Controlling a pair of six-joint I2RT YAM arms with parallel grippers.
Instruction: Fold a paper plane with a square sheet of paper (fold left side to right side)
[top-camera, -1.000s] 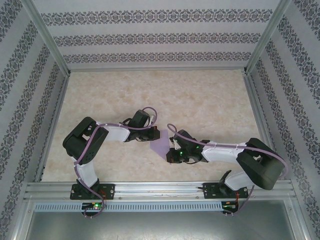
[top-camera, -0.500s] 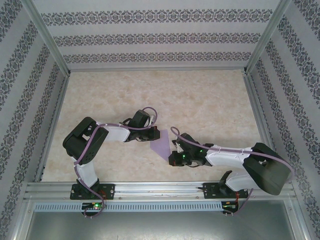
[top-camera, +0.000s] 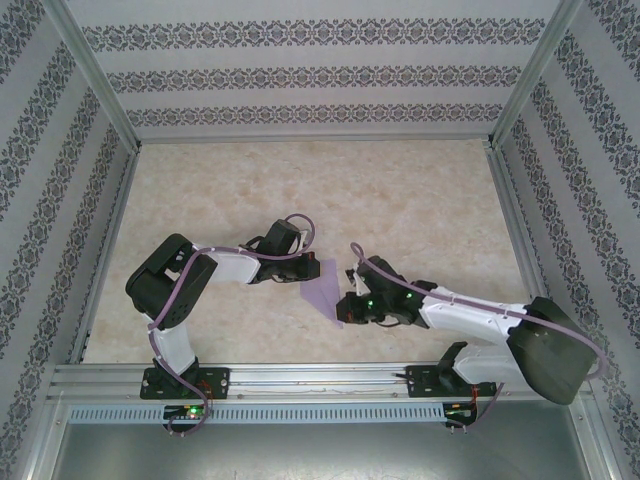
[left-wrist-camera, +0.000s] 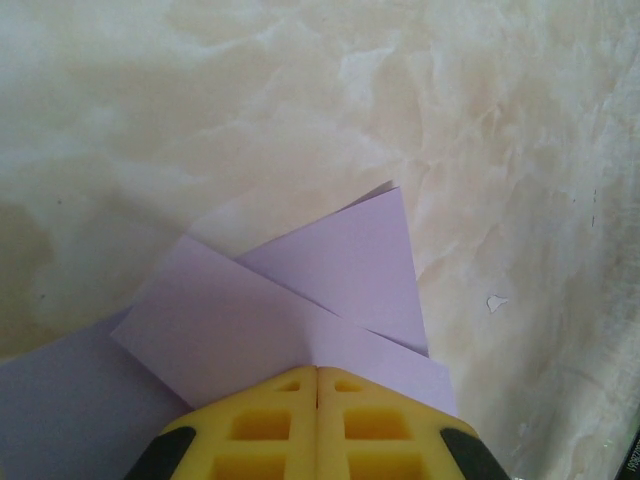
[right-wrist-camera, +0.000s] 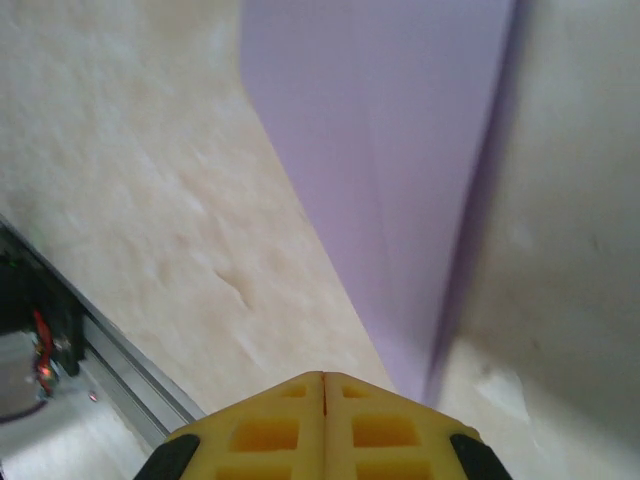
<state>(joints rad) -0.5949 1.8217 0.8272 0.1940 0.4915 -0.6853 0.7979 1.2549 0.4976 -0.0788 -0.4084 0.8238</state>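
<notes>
The square sheet of paper (top-camera: 323, 291), lavender and partly folded into a pointed shape, lies flat on the marble table between the two arms. In the left wrist view the paper (left-wrist-camera: 330, 270) shows overlapping folded flaps, and my left gripper (left-wrist-camera: 317, 371) is shut with its yellow fingertips resting on the fold. It sits at the paper's upper left (top-camera: 312, 268). My right gripper (right-wrist-camera: 322, 377) is shut with nothing between its fingers, close to the paper's narrow end (right-wrist-camera: 400, 150). From above it is at the paper's lower right tip (top-camera: 344, 311).
The marble tabletop (top-camera: 400, 200) stretches open beyond the arms. An aluminium rail (top-camera: 320, 378) runs along the near edge, close behind my right gripper (right-wrist-camera: 120, 365). Patterned walls (top-camera: 300, 75) and metal posts enclose the table on three sides.
The right arm's elbow has swung out to the right and lower, stretching the forearm flatter, so more of the paper shows. The left arm has stayed still on the paper.
</notes>
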